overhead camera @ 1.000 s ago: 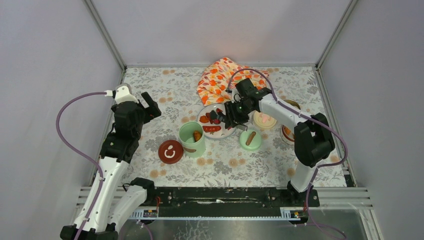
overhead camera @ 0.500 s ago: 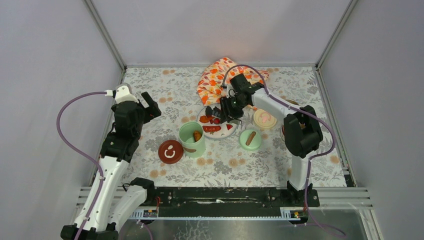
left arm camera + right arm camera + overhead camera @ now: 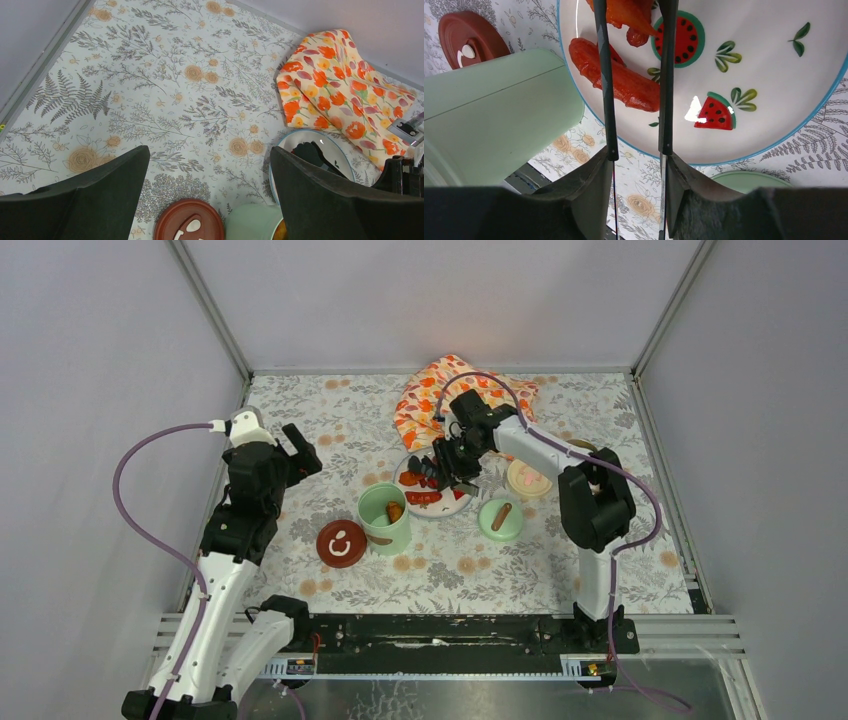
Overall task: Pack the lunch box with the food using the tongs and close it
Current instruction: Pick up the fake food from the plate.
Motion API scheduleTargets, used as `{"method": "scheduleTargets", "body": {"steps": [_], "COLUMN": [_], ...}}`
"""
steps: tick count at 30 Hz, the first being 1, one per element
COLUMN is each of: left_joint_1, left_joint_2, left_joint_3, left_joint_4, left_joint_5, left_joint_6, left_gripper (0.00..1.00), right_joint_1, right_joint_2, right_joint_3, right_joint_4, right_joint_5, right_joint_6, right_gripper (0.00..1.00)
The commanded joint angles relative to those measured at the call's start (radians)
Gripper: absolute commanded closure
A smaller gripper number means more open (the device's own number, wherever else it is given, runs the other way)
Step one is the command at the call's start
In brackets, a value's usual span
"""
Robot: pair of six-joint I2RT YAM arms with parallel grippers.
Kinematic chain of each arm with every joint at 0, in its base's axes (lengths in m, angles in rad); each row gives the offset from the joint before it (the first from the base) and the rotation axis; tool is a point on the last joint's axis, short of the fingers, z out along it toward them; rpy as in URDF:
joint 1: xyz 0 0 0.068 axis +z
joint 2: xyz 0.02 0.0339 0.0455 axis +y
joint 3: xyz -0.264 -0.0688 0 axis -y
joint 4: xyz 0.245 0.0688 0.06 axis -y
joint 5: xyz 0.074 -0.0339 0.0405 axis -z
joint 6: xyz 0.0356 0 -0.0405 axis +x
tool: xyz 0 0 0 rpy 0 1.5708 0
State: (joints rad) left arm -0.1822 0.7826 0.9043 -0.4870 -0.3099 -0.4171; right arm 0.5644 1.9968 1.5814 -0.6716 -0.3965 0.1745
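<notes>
Mid-load: picking off the white plate (image 3: 774, 75). Holding the tongs (image 3: 667, 75) clenched in the right gripper (image 3: 638, 155), both thin arms reaching out over the plate. Straddling the food (image 3: 624, 87) there: orange-red fried pieces on the plate's left half, just beside the mint-green pot (image 3: 499, 110). No telling whether pinching a piece yet, with the tong tips out of frame in the wrist view and too small from above. Parking the left gripper (image 3: 209, 150) fully released, carrying nothing, raised well off to the left.

Next, by my read:
- squeeze onto one piece and lift clear of the plate rim
- swing a short way left and drop into the pot
- go easy on the squeeze; looks like slippery stuff, likely to pop out

Counting:
- tongs: one
- tall green pot: one, with one brownish chunk inside
- lids: three, namely the dark red lid (image 3: 341, 542), green lid (image 3: 500, 518) and cream lid (image 3: 528, 478)
- steel bowls: can't count, mostly hidden behind the right arm
- fried pieces on the plate: roughly three
- pale balls: none in sight
- flowered cloth (image 3: 450, 390): one, behind the plate
</notes>
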Motion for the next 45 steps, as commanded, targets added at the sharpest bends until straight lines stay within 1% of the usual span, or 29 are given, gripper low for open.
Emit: {"method": "scheduleTargets", "body": {"steps": [1,6,10,21,28,34,37,41,45], "left_joint_1": [0.010,0.011,0.012,0.013,0.015,0.015,0.015,0.016,0.017], "left_joint_2": [-0.007,-0.009,-0.009,-0.012,-0.013,-0.013,-0.014,-0.014,-0.016], "left_joint_3": [-0.003,-0.004,-0.004,-0.004,-0.003,-0.004,-0.004,-0.004,-0.005], "left_joint_4": [0.061,0.060,0.061,0.061,0.060,0.061,0.059,0.061,0.061], "left_joint_5": [0.010,0.010,0.011,0.011,0.012,0.010,0.008,0.010,0.010], "left_joint_6": [-0.005,-0.006,-0.006,-0.007,-0.008,-0.008,-0.008,-0.008,-0.008], "left_gripper": [0.02,0.02,0.02,0.02,0.01,0.01,0.02,0.01,0.02], "right_joint_1": [0.037,0.060,0.083,0.125,0.127,0.125,0.122,0.124,0.123], "right_joint_2": [0.007,0.021,0.039,0.085,0.128,0.130,0.115,0.118,0.127], "right_joint_3": [0.073,0.113,0.144,0.227,0.271,0.259,0.250,0.257,0.261], "right_joint_4": [-0.049,-0.106,-0.147,-0.216,-0.283,-0.299,-0.288,-0.291,-0.293], "right_joint_5": [0.042,0.164,0.221,0.256,0.367,0.461,0.471,0.438,0.435], "right_joint_6": [-0.026,-0.022,-0.036,-0.062,-0.063,-0.072,-0.070,-0.073,-0.078], "right_gripper": [0.55,0.55,0.56,0.55,0.56,0.60,0.62,0.57,0.55]}}
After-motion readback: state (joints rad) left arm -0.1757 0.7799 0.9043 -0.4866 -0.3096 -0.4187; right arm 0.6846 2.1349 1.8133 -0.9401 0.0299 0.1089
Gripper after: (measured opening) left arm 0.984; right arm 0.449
